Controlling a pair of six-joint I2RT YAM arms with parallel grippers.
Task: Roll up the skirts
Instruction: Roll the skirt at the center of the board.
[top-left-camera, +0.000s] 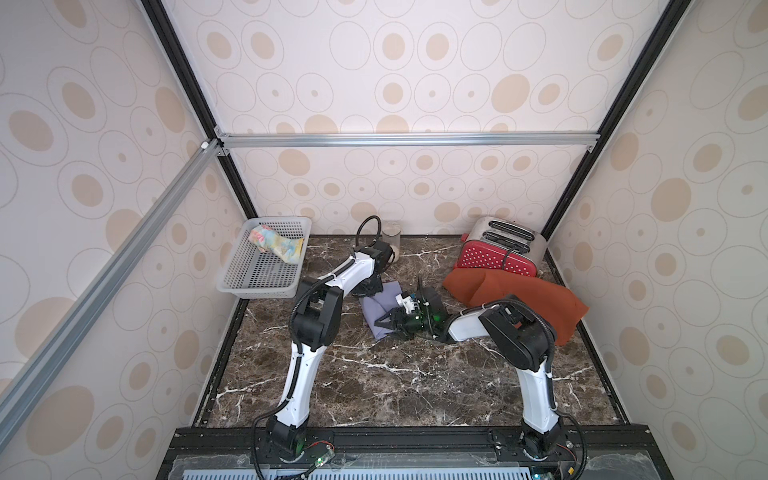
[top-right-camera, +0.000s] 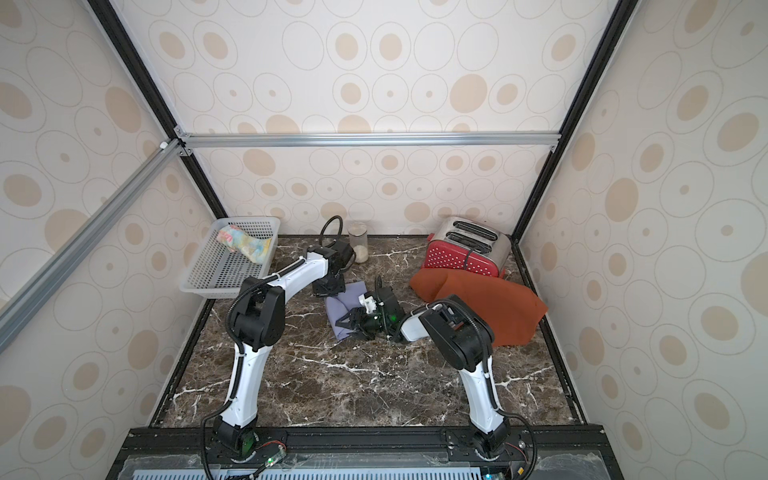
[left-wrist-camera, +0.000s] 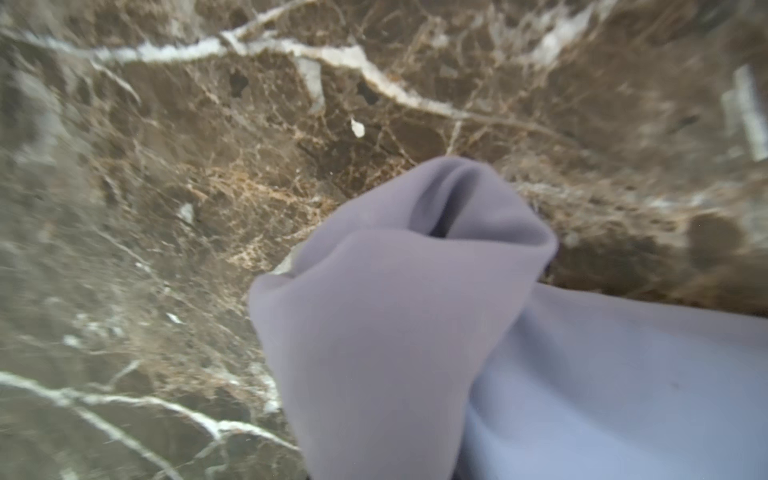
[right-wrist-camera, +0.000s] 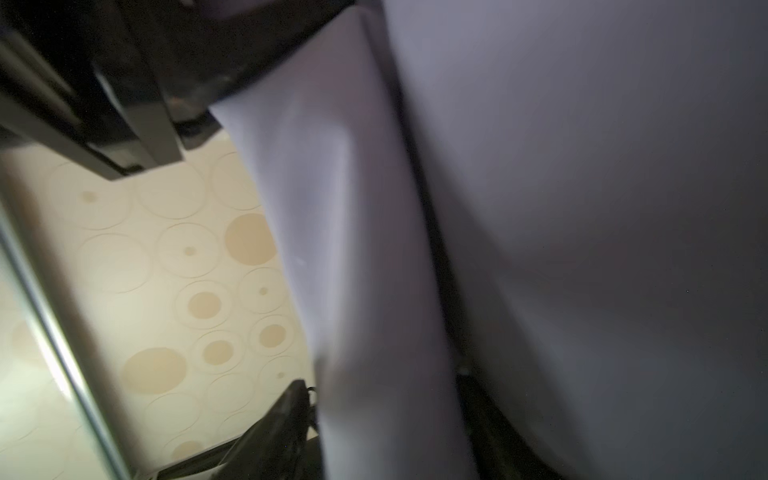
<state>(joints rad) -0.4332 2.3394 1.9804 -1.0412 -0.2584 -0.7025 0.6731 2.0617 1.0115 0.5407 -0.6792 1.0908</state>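
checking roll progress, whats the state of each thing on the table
lavender skirt: loosely bundled on the table
rust-orange skirt: spread out, unrolled, beside toaster
floral skirt: rolled, in basket
toaster: nothing sticking out of slots
jar: upright, partly filled
right hand: open, at lavender skirt

Lavender skirt (top-left-camera: 374, 309) lies bunched at the tabletop (top-left-camera: 374, 382) centre. Rust-orange skirt (top-left-camera: 536, 299) lies spread out, back right. Floral skirt (top-left-camera: 276, 243) sits rolled in a basket (top-left-camera: 257, 278).

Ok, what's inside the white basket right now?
Only the floral skirt, bundled into a roll, lying at the far end of the basket. The rest of its perforated floor shows bare. Anything beneath the roll is covered.
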